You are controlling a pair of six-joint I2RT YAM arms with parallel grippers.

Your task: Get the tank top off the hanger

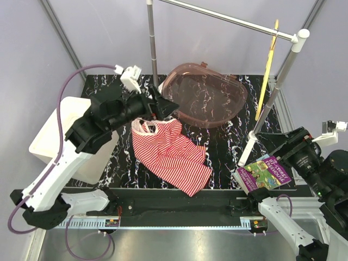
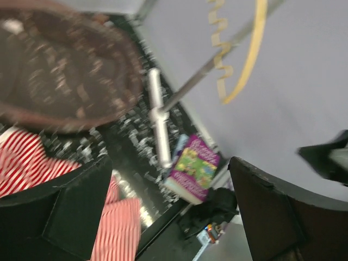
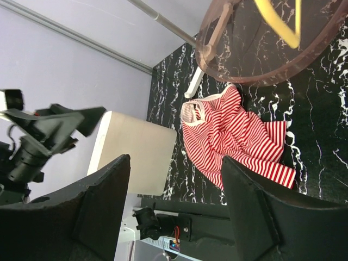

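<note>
The red-and-white striped tank top (image 1: 171,155) lies crumpled on the black marble table, off the hanger. It also shows in the left wrist view (image 2: 22,163) and the right wrist view (image 3: 234,136). The yellow hanger (image 1: 267,70) hangs bare from the grey rail at the right, and also shows in the left wrist view (image 2: 244,70) and the right wrist view (image 3: 277,22). My left gripper (image 1: 163,106) is open and empty, high above the top's neck end (image 2: 171,217). My right gripper (image 1: 274,145) is open and empty at the right, away from the top (image 3: 176,212).
A brown translucent basket (image 1: 239,95) sits at the back middle. The rail (image 1: 228,19) stands on two posts. A white box (image 1: 54,136) is at the left. A purple book (image 1: 263,171) lies at the front right.
</note>
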